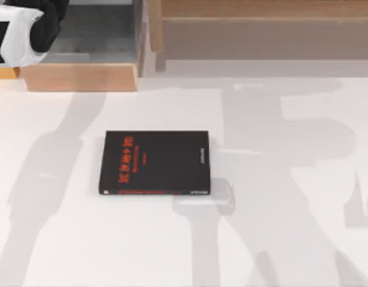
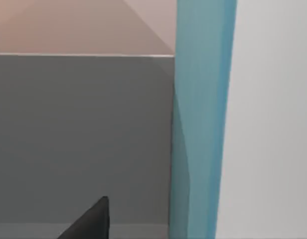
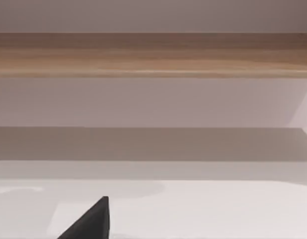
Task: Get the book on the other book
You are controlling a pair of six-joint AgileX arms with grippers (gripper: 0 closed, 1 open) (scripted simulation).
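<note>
Left claw [image 2: 88, 221] up at the desk's [image 1: 279, 239] far-left corner; grip state not discernible. Teal book [image 2: 201, 124] stands on edge just beside it. Black book [image 1: 154, 162] lies flat mid-desk, well apart. Square corners before lowering. Right arm parked

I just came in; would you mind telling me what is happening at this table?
The black book lies flat mid-table, nothing on it yet. The left arm is at the table's far left corner, by a wooden box. Its wrist view shows the teal book close up, standing as an upright strip.
</note>
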